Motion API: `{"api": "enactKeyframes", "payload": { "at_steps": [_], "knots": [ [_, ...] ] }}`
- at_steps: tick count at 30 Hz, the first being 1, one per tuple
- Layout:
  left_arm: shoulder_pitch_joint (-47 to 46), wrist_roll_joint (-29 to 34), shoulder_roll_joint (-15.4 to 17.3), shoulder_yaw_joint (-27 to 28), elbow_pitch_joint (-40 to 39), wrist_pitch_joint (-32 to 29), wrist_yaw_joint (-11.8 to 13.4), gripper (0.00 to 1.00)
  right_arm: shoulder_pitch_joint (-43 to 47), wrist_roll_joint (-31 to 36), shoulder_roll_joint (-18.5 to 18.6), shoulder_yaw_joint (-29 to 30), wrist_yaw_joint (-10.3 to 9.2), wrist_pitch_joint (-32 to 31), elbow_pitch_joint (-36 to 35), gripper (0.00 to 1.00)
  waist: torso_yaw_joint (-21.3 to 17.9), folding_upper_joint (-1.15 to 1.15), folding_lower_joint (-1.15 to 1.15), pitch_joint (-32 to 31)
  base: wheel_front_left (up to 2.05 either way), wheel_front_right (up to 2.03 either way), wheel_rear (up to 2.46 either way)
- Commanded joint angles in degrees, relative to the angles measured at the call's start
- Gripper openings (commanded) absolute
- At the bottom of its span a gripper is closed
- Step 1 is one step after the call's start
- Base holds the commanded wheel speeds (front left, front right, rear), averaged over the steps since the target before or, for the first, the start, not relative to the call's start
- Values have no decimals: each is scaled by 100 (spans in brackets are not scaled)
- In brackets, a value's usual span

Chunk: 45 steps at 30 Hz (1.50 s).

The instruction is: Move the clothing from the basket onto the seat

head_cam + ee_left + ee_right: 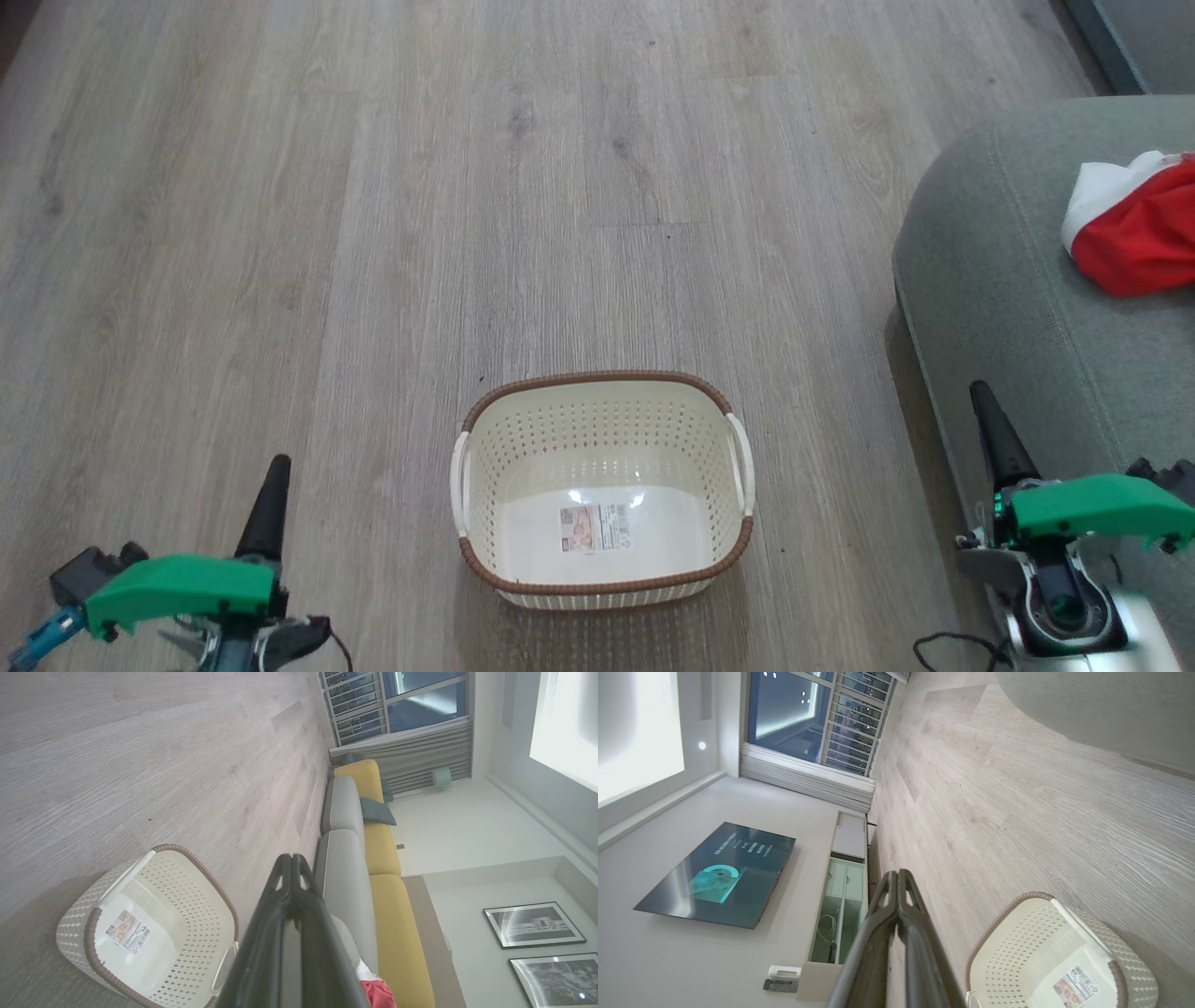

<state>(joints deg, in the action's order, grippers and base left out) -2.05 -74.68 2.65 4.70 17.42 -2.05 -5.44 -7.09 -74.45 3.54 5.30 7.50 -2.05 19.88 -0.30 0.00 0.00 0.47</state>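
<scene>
**Left claw** (279,464): Low at the left of the head view, over bare floor (373,233) and well apart from the basket. The fingers were pressed together and held nothing. In the left wrist view this claw (292,859) showed its tips meeting.

**Basket** (597,381): Stood upright on the floor between the two claws, with its long axis across the head view and a white handle at each end. It held a paper label (595,527) on the bottom and no visible fabric.

**Right claw** (980,392): Low at the right, just beside the seat's near edge. It was closed and empty. In the right wrist view the claw (896,876) had its tips together.

**Seat** (1008,280): A grey-green cushion with a rounded corner, to the right of the basket with a strip of floor between them.

**Clothing** (1144,238): A red heap with a white part (1102,187), resting on the seat. The frame's right edge cut it off, so its long axis could not be told. It lay beyond and to the right of the right claw, which made the right arm plainly the nearer.

**Assessment:** With the basket bare and the garment on the cushion, the transfer was judged still to be done. The tidying would suit the right arm.
</scene>
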Motion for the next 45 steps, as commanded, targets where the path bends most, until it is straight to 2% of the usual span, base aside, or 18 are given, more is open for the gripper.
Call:
{"api": "enactKeyframes", "payload": {
  "at_steps": [1, 25, 45],
  "knots": [
    [-304, -149, 30, 150, -232, -50, -57, 0, -53, -163, -16, -54, -1, -44, -245, 0, 1, 0, 0, -1, 0, 0, 0],
    [-415, -1743, 22, 184, -335, -444, -204, 0, 90, -1766, -66, 123, -1, -444, -585, 0, 30, 0, 0, -29, 0, 0, 0],
    [-415, -1748, 22, 184, -336, -445, -204, 0, 90, -1771, -67, 123, -1, -445, -585, 0, 30, 0, 0, -29, 0, 0, 0]
  ]
}}
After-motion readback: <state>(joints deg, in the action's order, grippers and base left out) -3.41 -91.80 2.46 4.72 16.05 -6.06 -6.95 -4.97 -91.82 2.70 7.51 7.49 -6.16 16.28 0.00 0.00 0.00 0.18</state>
